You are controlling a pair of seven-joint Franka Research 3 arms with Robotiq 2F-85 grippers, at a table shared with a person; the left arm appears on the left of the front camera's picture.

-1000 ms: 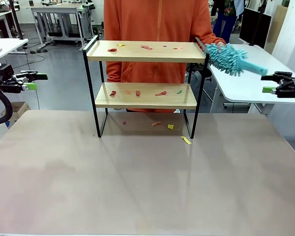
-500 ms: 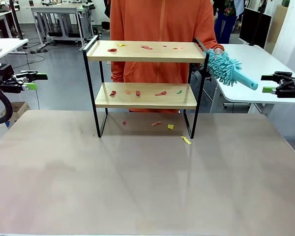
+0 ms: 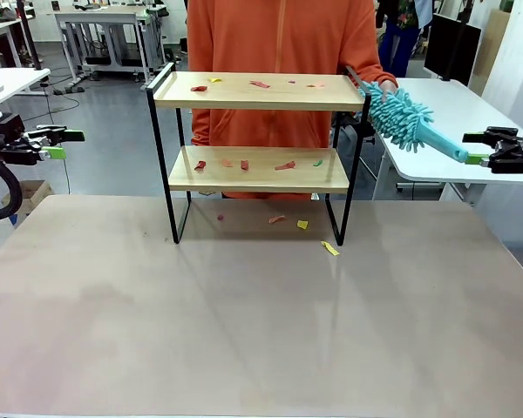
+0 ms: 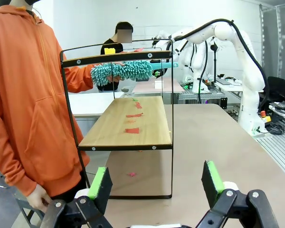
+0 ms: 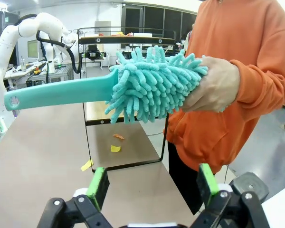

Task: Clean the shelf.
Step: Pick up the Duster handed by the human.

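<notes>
I am the robot, and my left gripper (image 3: pixel 65 143) is wide open with nothing in it. My right gripper (image 3: pixel 473 148) is wide open too, and it holds nothing. The shelf (image 3: pixel 244 103) stands at the far side of the table (image 3: pixel 244 331), in the middle, between my two grippers. Each gripper hangs out past a side of the table, well apart from the shelf. My left gripper points at one end of the shelf, so I see along its boards. Little bits of paper (image 3: pixel 285 165) lie on both boards, and more lie on the table under and just in front of the shelf. A person in an orange top (image 3: pixel 279 43) stands behind the shelf. The person's hand (image 5: pixel 211 85) holds the fluffy end of a blue-green duster (image 3: pixel 401 113) next to the right end of the top board. Its flat handle points at my right gripper and ends very near it, but my fingers are not around it.
</notes>
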